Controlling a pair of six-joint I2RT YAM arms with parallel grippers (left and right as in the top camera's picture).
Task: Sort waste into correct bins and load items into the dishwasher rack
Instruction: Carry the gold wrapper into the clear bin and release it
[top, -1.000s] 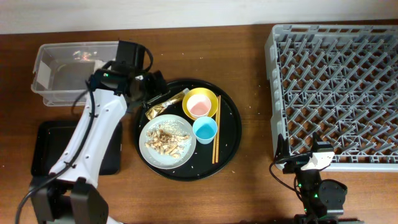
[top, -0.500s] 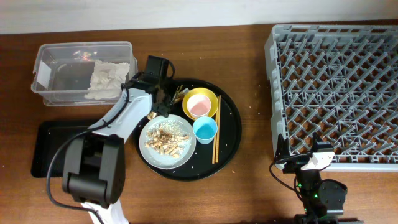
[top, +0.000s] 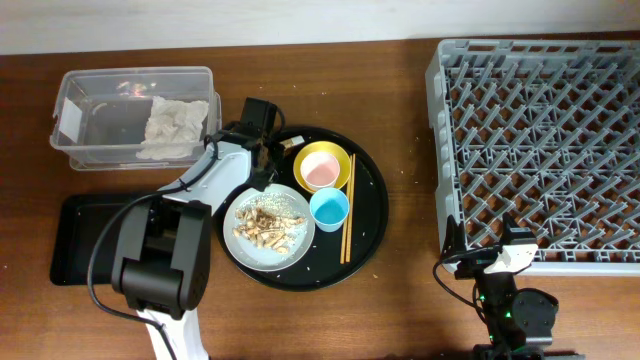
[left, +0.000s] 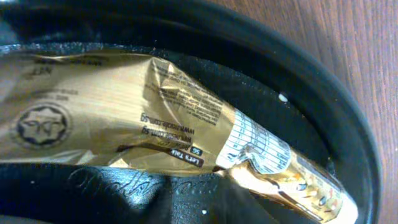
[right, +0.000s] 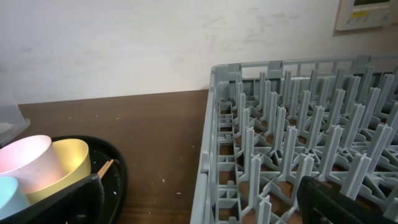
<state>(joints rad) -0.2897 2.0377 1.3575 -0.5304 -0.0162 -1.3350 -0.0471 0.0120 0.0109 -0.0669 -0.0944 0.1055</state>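
My left gripper (top: 264, 152) is at the upper-left rim of the round black tray (top: 376, 215), shut on a crinkled gold wrapper (left: 124, 112) that fills the left wrist view; one dark finger (left: 186, 199) lies under it. The white napkin (top: 176, 124) lies in the clear tub (top: 75, 110). On the round tray are the yellow bowl (top: 338, 153) with the pink cup (top: 319, 173) in it, the blue cup (top: 329, 208), the grey plate (top: 240, 245) of tan food scraps (top: 268, 222), and the chopsticks (top: 348, 222). My right gripper (top: 497, 262) stands open by the dishwasher rack (top: 540, 140).
A shallow black rectangular tray (top: 75, 240) lies left of the round tray, partly under the left arm. White rice grains dot the round tray. Bare brown table (top: 405, 120) separates the round tray from the rack. The rack's near corner (right: 208, 162) is close in front of the right gripper.
The left arm came down to the round tray's upper-left rim. Its jaws closed on the gold wrapper. The right arm stayed still.
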